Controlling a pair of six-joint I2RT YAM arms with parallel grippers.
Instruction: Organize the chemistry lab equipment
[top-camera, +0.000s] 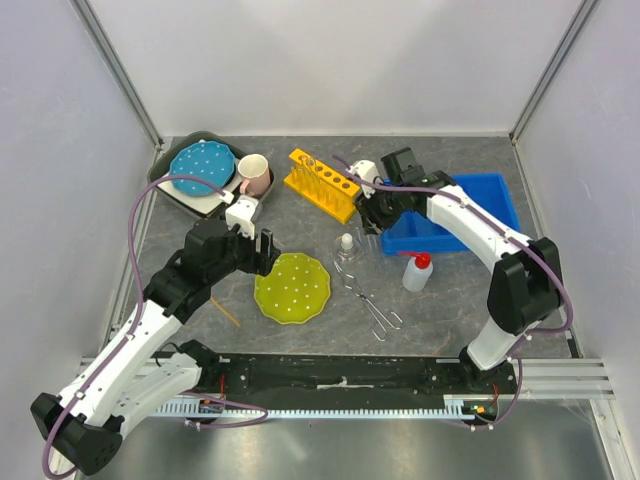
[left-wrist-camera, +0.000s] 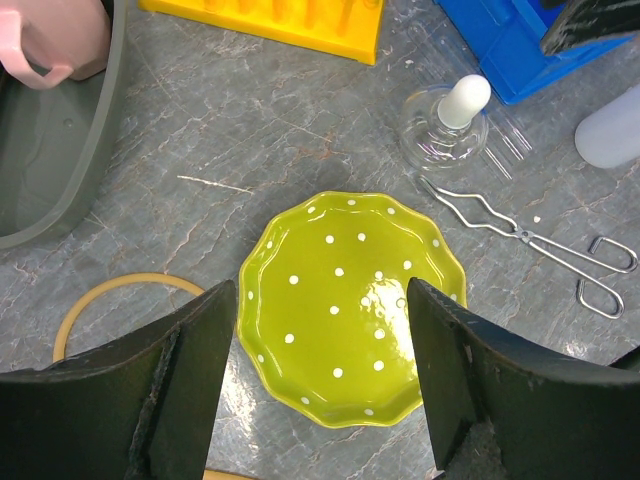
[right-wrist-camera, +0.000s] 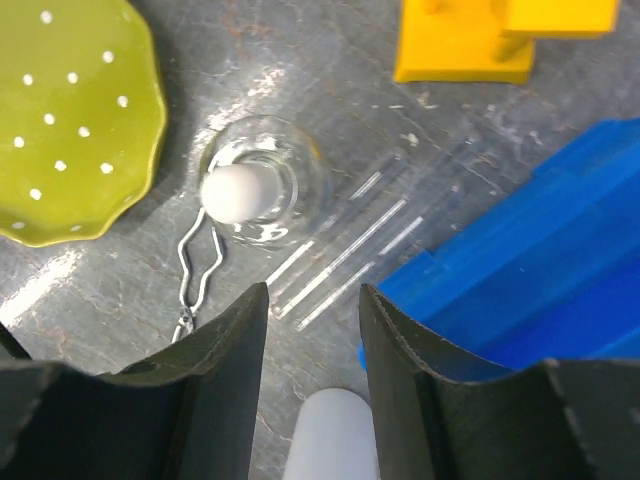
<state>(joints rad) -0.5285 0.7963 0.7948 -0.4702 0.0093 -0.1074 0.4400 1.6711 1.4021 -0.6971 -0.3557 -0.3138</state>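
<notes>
The yellow test-tube rack (top-camera: 320, 183) stands at the back centre. Thin clear tubes (right-wrist-camera: 350, 245) lie flat on the table between the small white-capped flask (right-wrist-camera: 250, 190) and the blue bin (right-wrist-camera: 530, 290). My right gripper (right-wrist-camera: 313, 300) hovers open just above the tubes, nothing between its fingers. The white red-capped squeeze bottle (top-camera: 418, 271) stands right of the flask (top-camera: 347, 247), and the metal tongs (top-camera: 372, 305) lie in front of it. My left gripper (left-wrist-camera: 320, 320) hangs open and empty over the yellow-green plate (left-wrist-camera: 350, 300).
A grey tray (top-camera: 180, 190) at the back left holds a blue dotted plate (top-camera: 201, 165) and a pink mug (top-camera: 254, 175). The blue bin (top-camera: 455, 210) sits at the right. A thin yellow ring (left-wrist-camera: 100, 300) lies left of the plate.
</notes>
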